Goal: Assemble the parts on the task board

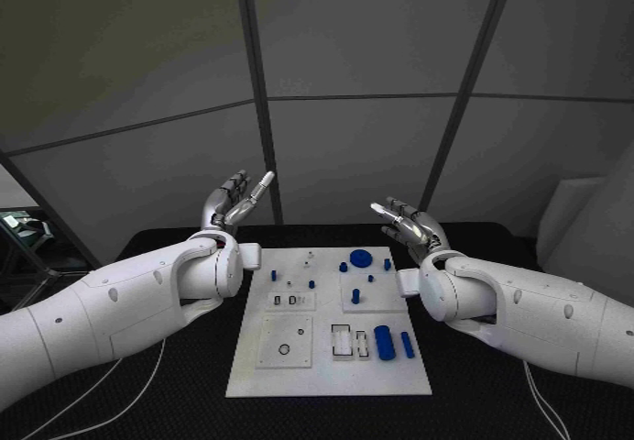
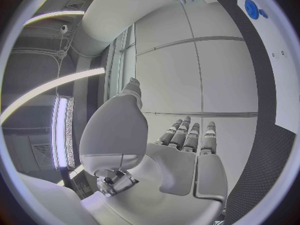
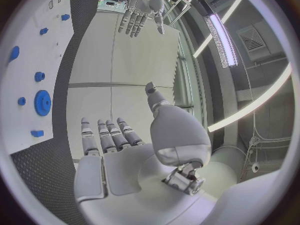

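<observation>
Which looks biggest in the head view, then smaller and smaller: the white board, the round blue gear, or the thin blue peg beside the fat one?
1. Board, by far the largest.
2. Gear.
3. Thin peg, though gear and peg look close: the peg is longer, the gear wider, so that order is unsure.

The board [image 1: 331,367] looks smooth, matt white plastic; its parts [image 1: 383,341] — glossy blue plastic. The table [image 1: 185,385] seems matt black — finely textured. Both hands [image 1: 235,200] [image 1: 407,223] gleam metallic silver.
</observation>
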